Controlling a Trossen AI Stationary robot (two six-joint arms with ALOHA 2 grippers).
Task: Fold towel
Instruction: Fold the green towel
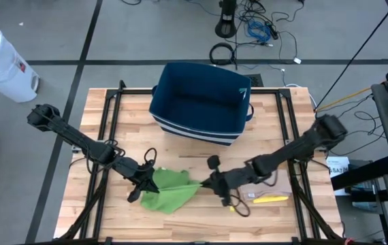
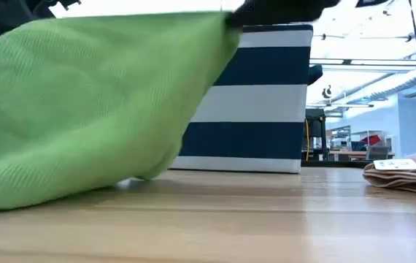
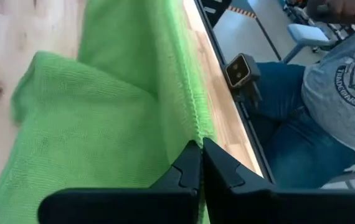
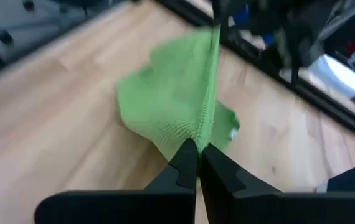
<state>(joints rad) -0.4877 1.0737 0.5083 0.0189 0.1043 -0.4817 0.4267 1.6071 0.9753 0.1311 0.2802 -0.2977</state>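
Both end effectors clamped on green towel (image 1: 170,189): left end effector (image 1: 148,181) on left edge; right end effector (image 1: 206,182) on right; taut edge runs left-right between them.

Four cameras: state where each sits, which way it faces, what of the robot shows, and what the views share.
High view: overhead, straight down; both arms, left gripper and right gripper pinching the green towel.
Low view: table height, looking across at the striped bin.
Left wrist view: along its shut fingers.
Right wrist view: along its shut fingers.
Shared: the towel in all four.
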